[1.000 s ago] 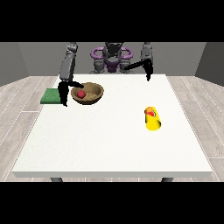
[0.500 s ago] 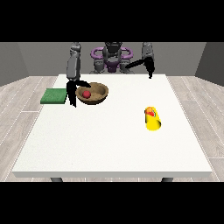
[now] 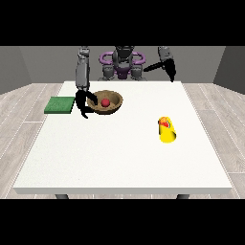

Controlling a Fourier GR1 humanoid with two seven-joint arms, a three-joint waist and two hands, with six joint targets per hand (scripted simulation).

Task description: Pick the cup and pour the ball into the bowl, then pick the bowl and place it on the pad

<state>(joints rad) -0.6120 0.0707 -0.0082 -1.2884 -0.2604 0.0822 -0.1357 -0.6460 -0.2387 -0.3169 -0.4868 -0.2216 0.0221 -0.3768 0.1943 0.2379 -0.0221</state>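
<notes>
Judging the wooden bowl (image 3: 107, 102) rigid and light, we would grip its rim; our hand at the view's left (image 3: 84, 101) touches it beside the green pad (image 3: 60, 105), fingers unclear.

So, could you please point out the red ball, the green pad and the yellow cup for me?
Red ball (image 3: 105, 102), front view: its top, inside the brown bowl.
Green square pad (image 3: 60, 105), front view: middle of its upper face.
Yellow cup (image 3: 167, 131), front view: its side, lying tipped over.
</notes>
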